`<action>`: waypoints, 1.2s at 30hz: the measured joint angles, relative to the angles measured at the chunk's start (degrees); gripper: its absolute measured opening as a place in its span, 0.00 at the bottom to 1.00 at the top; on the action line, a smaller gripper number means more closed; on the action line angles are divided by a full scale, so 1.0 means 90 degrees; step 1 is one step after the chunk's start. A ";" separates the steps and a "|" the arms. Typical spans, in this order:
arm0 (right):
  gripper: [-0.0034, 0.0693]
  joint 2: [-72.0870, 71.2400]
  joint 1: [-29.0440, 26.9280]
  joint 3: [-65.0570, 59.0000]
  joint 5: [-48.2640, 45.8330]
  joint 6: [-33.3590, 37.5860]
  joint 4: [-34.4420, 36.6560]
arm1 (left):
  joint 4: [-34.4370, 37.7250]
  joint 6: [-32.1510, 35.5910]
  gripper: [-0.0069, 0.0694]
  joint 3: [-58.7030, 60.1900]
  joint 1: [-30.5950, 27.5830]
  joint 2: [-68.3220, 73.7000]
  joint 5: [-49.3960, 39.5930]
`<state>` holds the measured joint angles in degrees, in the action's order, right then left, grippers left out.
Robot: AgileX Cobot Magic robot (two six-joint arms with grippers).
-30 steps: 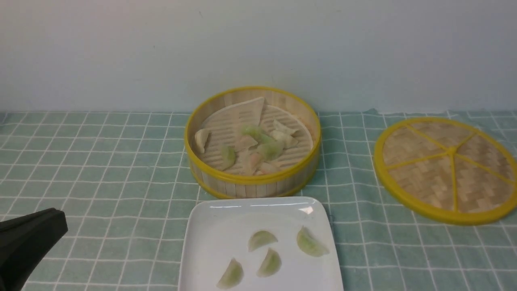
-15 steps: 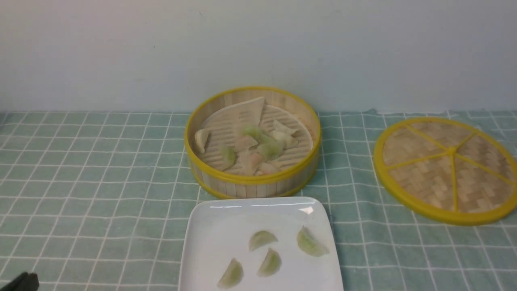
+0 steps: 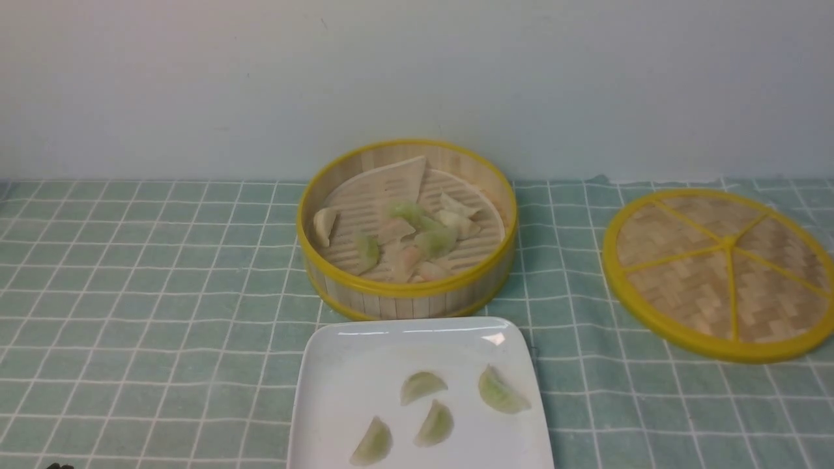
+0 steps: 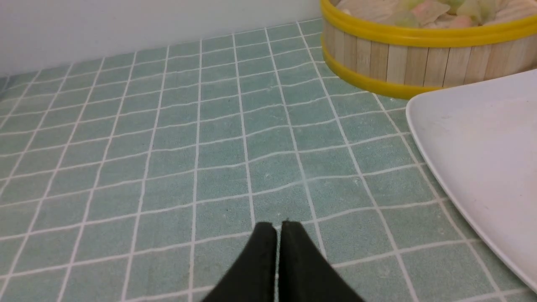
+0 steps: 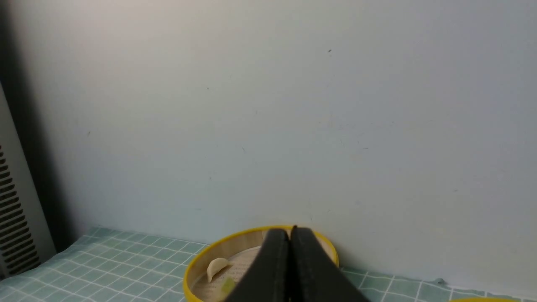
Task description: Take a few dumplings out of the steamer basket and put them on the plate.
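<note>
l gripper low over cloth, r gripper raised; both jaws together.

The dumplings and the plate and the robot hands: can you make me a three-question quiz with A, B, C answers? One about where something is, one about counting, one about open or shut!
1. Where is the woven lid?
A. On top of the steamer basket
B. Flat on the cloth, to the right of the steamer basket
C. On the plate

2. How many dumplings lie on the plate?
A. One
B. Four
C. Nine

3. How are the fingers of the left gripper?
A. Shut with nothing between them
B. Wide open
C. Shut on a dumpling

Answers:
1. B, the lid rests on the checked cloth, apart from the steamer basket, which stands uncovered.
2. B, four pale green dumplings show on the white plate in the front view.
3. A, the left wrist view shows the two black fingers pressed together over bare cloth.
</note>
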<state>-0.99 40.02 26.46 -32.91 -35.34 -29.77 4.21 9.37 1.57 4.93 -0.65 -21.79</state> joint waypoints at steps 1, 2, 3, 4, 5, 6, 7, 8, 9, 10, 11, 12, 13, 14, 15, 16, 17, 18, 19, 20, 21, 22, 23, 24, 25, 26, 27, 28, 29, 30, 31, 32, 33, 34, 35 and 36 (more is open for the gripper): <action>0.03 0.0000 0.0000 0.0000 0.0000 0.0000 0.0000 | 0.0000 -0.0006 0.08 0.0000 0.0000 0.0000 0.0000; 0.03 0.0000 0.0000 0.0000 0.0000 0.0000 0.0000 | 0.0000 -0.0006 0.08 0.0000 0.0000 0.0000 0.0000; 0.03 0.0000 0.0000 0.0000 0.0000 0.0000 0.0000 | 0.0000 -0.0006 0.08 0.0000 0.0000 0.0000 0.0000; 0.03 0.0000 0.0000 0.0000 0.0000 0.0000 0.0000 | 0.0000 -0.0006 0.08 0.0000 0.0000 0.0000 0.0000; 0.03 0.0000 0.0000 0.0000 0.0000 0.0000 0.0000 | 0.0000 -0.0006 0.08 0.0000 0.0000 0.0000 0.0000; 0.03 0.0000 0.0000 0.0000 0.0000 0.0000 0.0000 | 0.0000 -0.0006 0.08 0.0000 0.0000 0.0000 0.0000; 0.03 0.0000 0.0000 0.0000 0.0000 0.0000 0.0000 | 0.0000 -0.0006 0.08 0.0000 0.0000 0.0000 0.0000; 0.03 0.0000 0.0000 0.0000 0.0000 0.0000 0.0000 | 0.0000 -0.0006 0.08 0.0000 0.0000 0.0000 0.0000; 0.03 0.0000 0.0000 0.0000 0.0000 0.0000 0.0000 | 0.0000 -0.0006 0.08 0.0000 0.0000 0.0000 0.0000; 0.03 0.0000 0.0000 0.0000 0.0000 0.0000 0.0000 | 0.0000 -0.0006 0.08 0.0000 0.0000 0.0000 0.0000; 0.03 0.0000 0.0000 0.0000 0.0000 0.0000 0.0000 | 0.0000 -0.0006 0.08 0.0000 0.0000 0.0000 0.0000; 0.03 0.0000 0.0000 0.0000 0.0000 0.0000 0.0000 | 0.0000 -0.0006 0.08 0.0000 0.0000 0.0000 0.0000; 0.03 0.0000 0.0000 0.0000 0.0000 0.0000 0.0000 | 0.0000 -0.0006 0.08 0.0000 0.0000 0.0000 0.0000; 0.03 0.0000 0.0000 0.0000 0.0000 0.0000 0.0000 | 0.0000 -0.0006 0.08 0.0000 0.0000 0.0000 0.0000; 0.03 0.0000 0.0000 0.0000 0.0000 0.0000 0.0000 | 0.0000 -0.0006 0.08 0.0000 0.0000 0.0000 0.0000; 0.03 0.0000 0.0000 0.0000 0.0000 0.0007 0.0022 | 0.0000 -0.0006 0.08 0.0000 0.0000 0.0000 0.0000; 0.03 0.0000 0.0000 0.0000 0.0000 0.0029 0.0045 | 0.0000 -0.0006 0.08 0.0000 0.0000 0.0000 0.0000; 0.03 0.0000 0.0000 0.0000 -0.0006 0.0150 0.0244 | 0.0000 -0.0006 0.08 0.0000 0.0000 0.0000 0.0000; 0.03 0.0000 0.0000 0.0000 -0.0006 0.0435 0.0654 | 0.0000 -0.0006 0.08 0.0000 0.0000 0.0000 0.0000; 0.03 0.0000 0.0000 0.0000 -0.0006 0.0614 0.0941 | 0.0000 -0.0006 0.08 0.0000 0.0000 0.0000 0.0000; 0.03 0.0000 0.0000 0.0000 -0.0006 0.0753 0.1015 | 0.0000 -0.0006 0.08 0.0000 0.0000 0.0000 0.0000; 0.03 0.0000 0.0000 0.0000 0.0010 0.1369 0.1608 | 0.0000 -0.0006 0.08 0.0000 0.0000 0.0000 0.0000; 0.03 0.0000 0.0000 0.0000 0.0053 0.1838 0.2040 | 0.0000 -0.0006 0.08 0.0000 0.0000 0.0000 0.0000; 0.03 0.0000 0.0000 0.0000 0.0063 0.1912 0.2040 | 0.0000 -0.0006 0.08 0.0000 0.0000 0.0000 0.0000; 0.03 0.0000 0.0000 0.0000 0.0180 0.2443 0.2605 | 0.0000 -0.0006 0.08 0.0000 0.0000 0.0000 0.0000; 0.03 0.0000 0.0000 0.0000 0.0257 0.2660 0.2818 | 0.0000 -0.0006 0.08 0.0000 0.0000 0.0000 0.0000; 0.03 0.0000 0.0000 0.0000 0.0320 0.2880 0.3035 | 0.0000 -0.0006 0.08 0.0000 0.0000 0.0000 0.0000; 0.03 0.0000 0.0000 0.0000 0.0415 0.3046 0.3198 | -0.0005 -0.0006 0.08 0.0000 0.0000 0.0000 0.0000; 0.03 0.0000 0.0000 0.0000 0.0479 0.3161 0.3307 | -0.0005 -0.0006 0.08 0.0000 0.0000 0.0000 0.0000; 0.03 0.0000 0.0000 0.0000 0.0479 0.3177 0.3307 | -0.0005 -0.0006 0.08 0.0000 0.0000 0.0000 0.0000; 0.03 0.0000 0.0000 -0.0011 0.0561 0.3252 0.3407 | -0.0005 -0.0006 0.08 0.0000 0.0000 0.0000 0.0000; 0.03 0.0000 -0.0041 -0.0069 0.0707 0.3301 0.3435 | -0.0014 -0.0006 0.08 0.0000 0.0000 0.0000 0.0000; 0.03 0.0000 -0.0097 -0.0107 0.0750 0.3317 0.3443 | -0.0013 -0.0006 0.08 0.0000 0.0000 0.0000 0.0000; 0.03 0.0000 -0.0154 -0.0136 0.0783 0.3324 0.3443 | -0.0013 -0.0006 0.08 0.0000 0.0000 0.0000 0.0000; 0.03 0.0000 -0.0516 -0.0299 0.0886 0.3335 0.3457 | -0.0013 -0.0006 0.08 0.0000 0.0000 0.0000 0.0000; 0.03 0.0000 -0.0763 -0.0407 0.0934 0.3340 0.3457 | -0.0020 -0.0006 0.08 0.0000 0.0000 0.0000 0.0000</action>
<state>-0.99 33.15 22.79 -24.51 -5.28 1.35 4.03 9.32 1.57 4.93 -0.65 -21.79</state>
